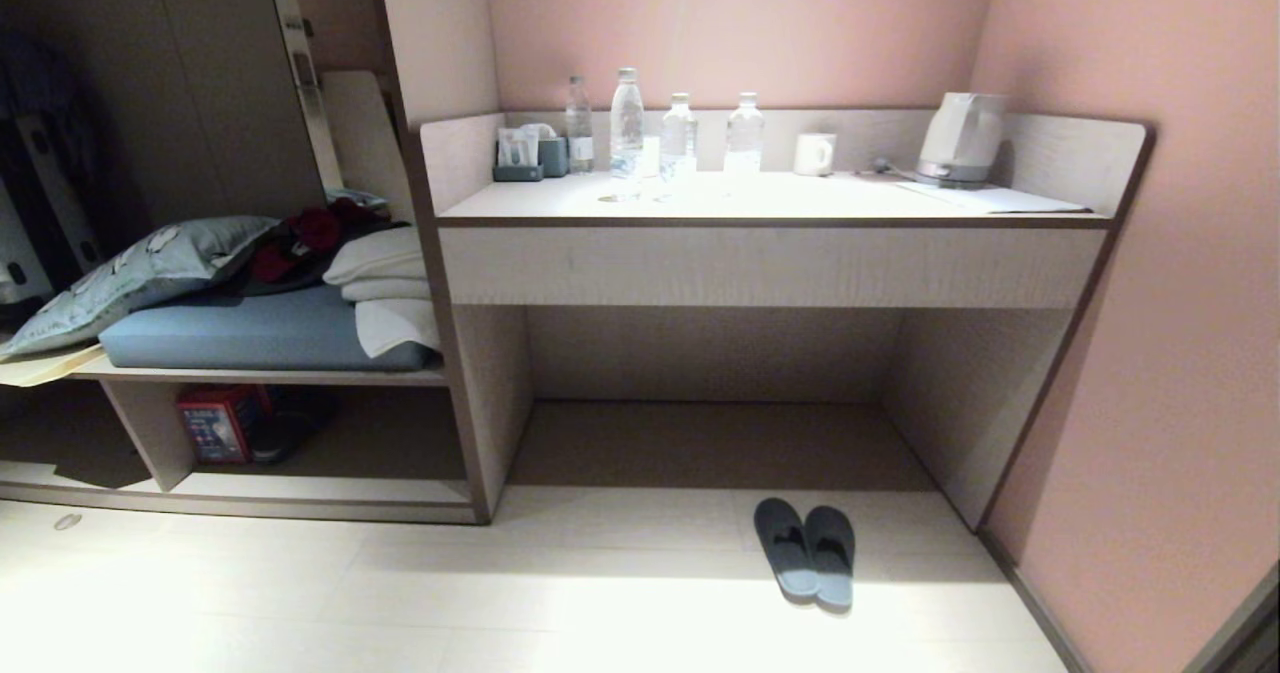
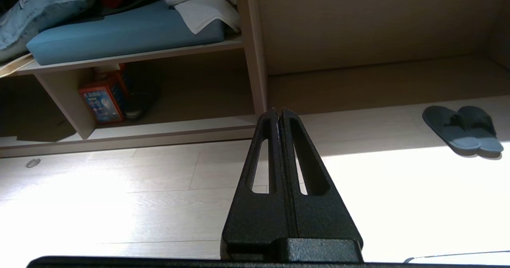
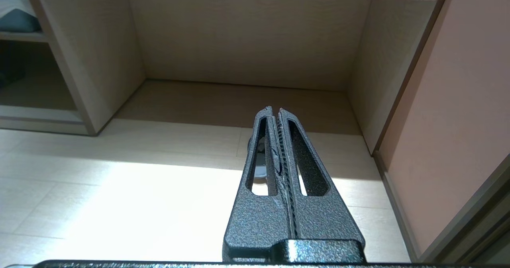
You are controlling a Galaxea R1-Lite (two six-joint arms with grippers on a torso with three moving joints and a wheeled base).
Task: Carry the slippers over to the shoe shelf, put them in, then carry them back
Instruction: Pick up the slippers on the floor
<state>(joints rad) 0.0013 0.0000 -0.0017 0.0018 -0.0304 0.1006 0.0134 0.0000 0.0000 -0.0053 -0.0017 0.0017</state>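
Slippers (image 1: 806,551) lie paired on floor, apart from clenched left hand (image 2: 280,110) and right hand (image 3: 273,109).

The right end effector (image 3: 275,109) rises from the bottom centre of the frame, fingers pressed together and holding nothing. Behind its fingers a bit of a slipper (image 3: 261,168) shows on the pale floor (image 3: 119,188). The desk's knee-space (image 3: 239,69) fills the upper centre, the pink wall (image 3: 458,120) the right.
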